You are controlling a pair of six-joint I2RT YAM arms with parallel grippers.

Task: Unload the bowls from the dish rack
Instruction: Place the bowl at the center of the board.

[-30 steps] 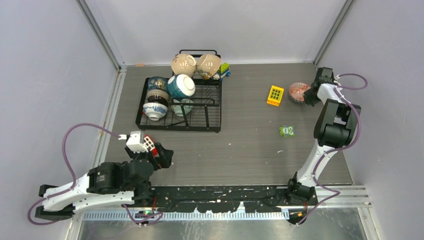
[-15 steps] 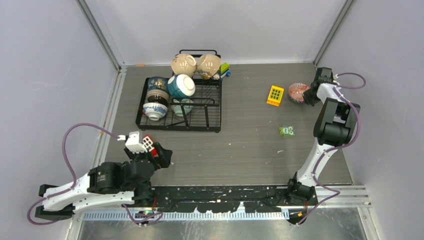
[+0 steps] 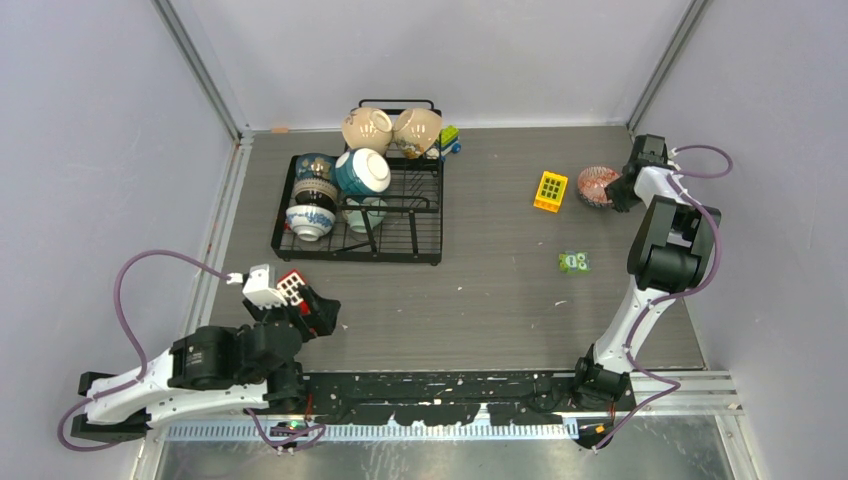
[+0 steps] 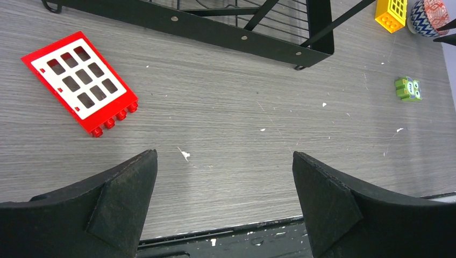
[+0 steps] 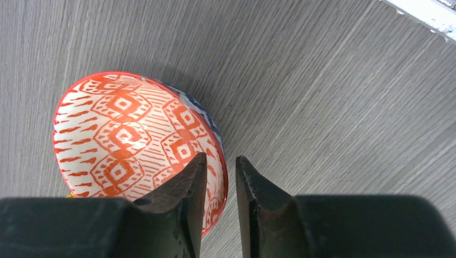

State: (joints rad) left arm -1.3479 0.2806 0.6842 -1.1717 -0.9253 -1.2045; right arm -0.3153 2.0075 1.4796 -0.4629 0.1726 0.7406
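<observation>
The black wire dish rack [image 3: 425, 245] stands at the back left and holds several bowls: two cream ones [image 3: 366, 128] on the raised back, a teal one [image 3: 362, 172], a blue-and-white one [image 3: 310, 222] and others. A red-patterned bowl [image 3: 597, 185] sits upright on the table at the far right. My right gripper [image 3: 622, 185] straddles its rim [image 5: 123, 134]. One finger is inside and one outside, slightly apart, with table showing beside the outer finger [image 5: 253, 183]. My left gripper [image 4: 225, 161] is wide open and empty over the table's near edge, well short of the rack [image 4: 215, 29].
A yellow block [image 3: 550, 190] lies just left of the red-patterned bowl. A green block [image 3: 573, 262] lies nearer, right of centre. A red window block [image 4: 80, 80] lies by my left gripper. A small toy [image 3: 449, 138] sits at the rack's back right corner. Walls enclose the table.
My left arm has drawn back a little toward the near left. My right gripper shifted slightly at the bowl's rim, and the bowl stays in place.
</observation>
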